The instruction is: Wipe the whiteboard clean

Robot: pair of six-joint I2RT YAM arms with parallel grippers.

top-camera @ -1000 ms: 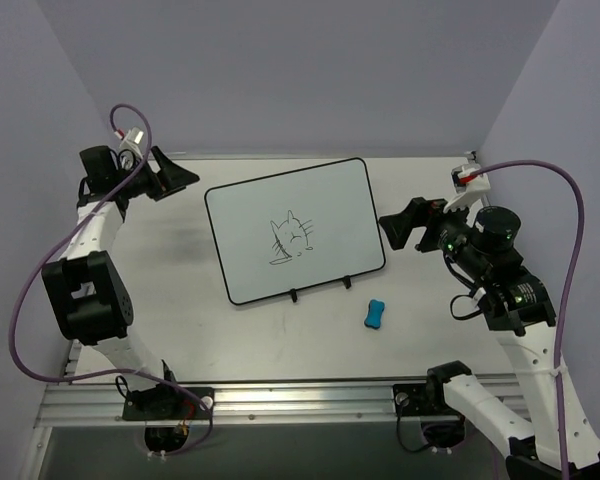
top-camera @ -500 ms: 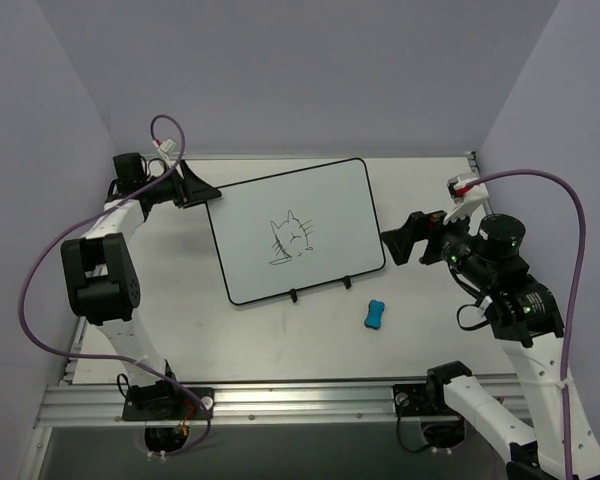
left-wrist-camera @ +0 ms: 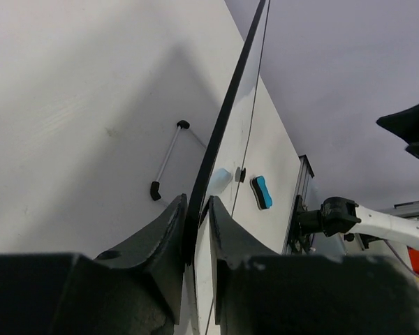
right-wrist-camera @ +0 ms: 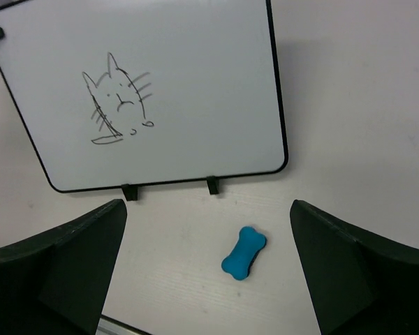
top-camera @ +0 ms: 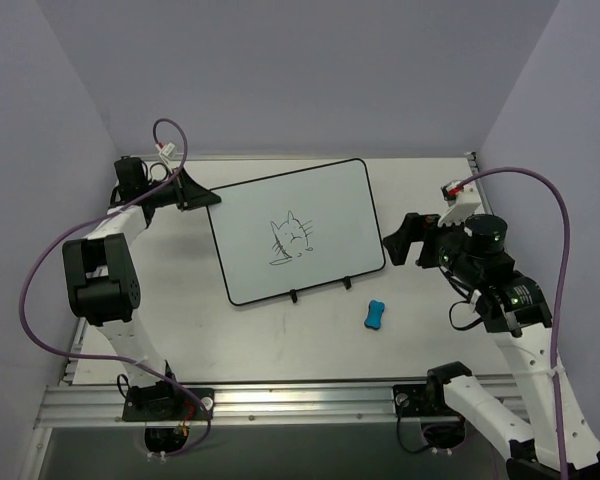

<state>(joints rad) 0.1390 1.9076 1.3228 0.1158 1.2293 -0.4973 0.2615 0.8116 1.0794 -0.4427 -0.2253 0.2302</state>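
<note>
Here the whiteboard (top-camera: 330, 205) is clamped by its corner in the left pincer (left-wrist-camera: 195, 202), stretching away ahead of it; the right pincer (right-wrist-camera: 208, 206) is held spread wide, a blue eraser (right-wrist-camera: 244, 252) seen on the table (top-camera: 280, 340) between its fingers, the cat doodle (right-wrist-camera: 115, 101) beyond

a lab test cell: plain lilac walls (top-camera: 300, 80) enclosing a table (top-camera: 280, 340).

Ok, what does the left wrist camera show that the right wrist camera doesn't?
Only the left wrist view: the whiteboard seen edge-on, clamped in the left gripper, with a wire leg behind it. Only the right wrist view: the board's face with the cat doodle, its two clips, and the right gripper, wide open. Both: the whiteboard and the blue eraser.
</note>
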